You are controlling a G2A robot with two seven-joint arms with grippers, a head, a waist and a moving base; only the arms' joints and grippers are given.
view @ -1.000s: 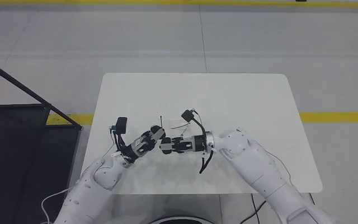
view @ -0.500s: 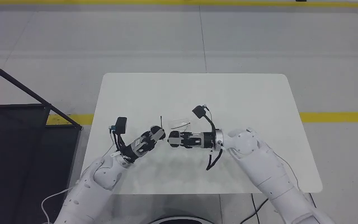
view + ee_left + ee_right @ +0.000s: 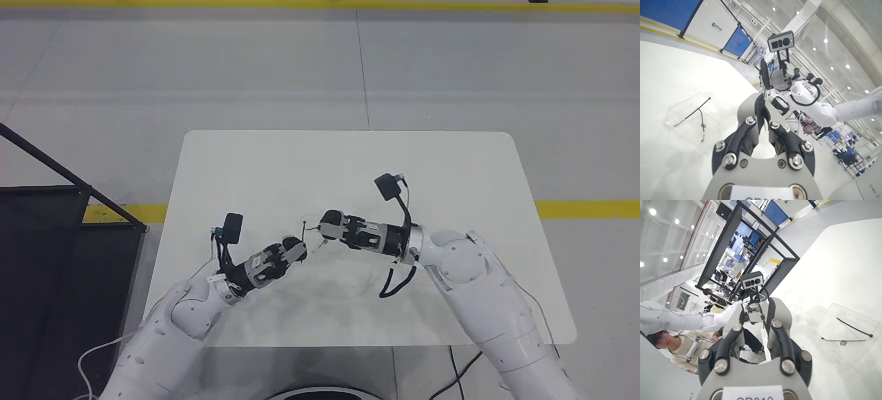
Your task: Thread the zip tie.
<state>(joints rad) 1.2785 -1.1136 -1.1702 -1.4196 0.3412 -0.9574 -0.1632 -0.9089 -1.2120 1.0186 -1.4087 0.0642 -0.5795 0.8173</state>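
My left gripper is shut on a thin black zip tie, which stands up out of its fingers. In the top view the tie's tip pokes up just beside the gripper, over the table's middle front. My right gripper hovers a short way to the right of the tie, facing the left one. In the right wrist view its fingers stand apart with nothing between them, and the left gripper with the tie shows through the gap.
A clear plastic sheet with two spare black zip ties lies on the white table, far below the right gripper. A black frame stands off the table's left side.
The right gripper has drawn back from the left gripper, moving right and toward the table's far side. The left gripper shifted slightly right, the tie still in it.
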